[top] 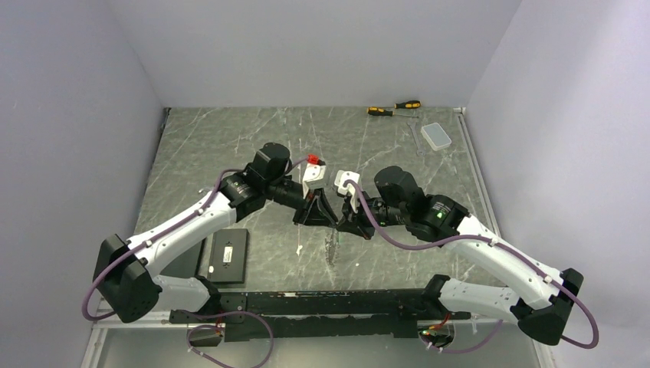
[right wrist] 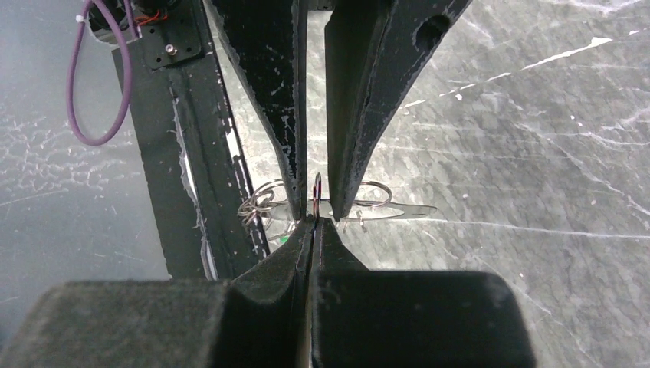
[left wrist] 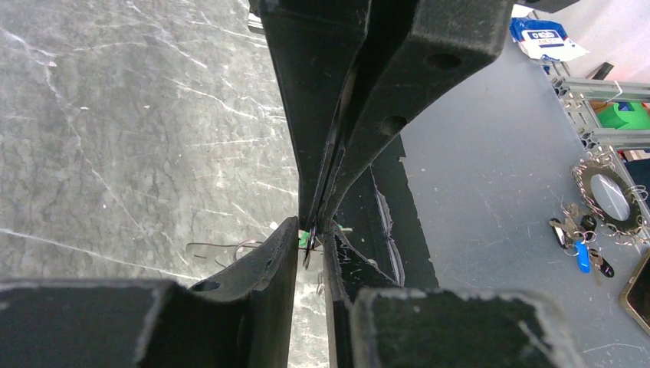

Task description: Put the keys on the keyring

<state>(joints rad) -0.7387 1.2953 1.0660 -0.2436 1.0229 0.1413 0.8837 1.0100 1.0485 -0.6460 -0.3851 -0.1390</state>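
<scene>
Both arms meet tip to tip, mid surface [top: 230,153]. Right tool [right wrist: 315,224] pressed together on keyring [right wrist: 316,190], ring edge-on. Left tool [left wrist: 310,230] narrowly parted around ring. Green key [left wrist: 305,237] at its tip, left of ring; grip cannot tell. Key axis hidden.

Marbled grey table [top: 215,146]. Far edge: two yellow-and-black screwdrivers [top: 406,104]. Nearer, small clear plastic box [top: 437,136], silver wrench [top: 415,139] just beside (on its left). Flat black rectangular box [top: 229,255] near front edge, left side.
</scene>
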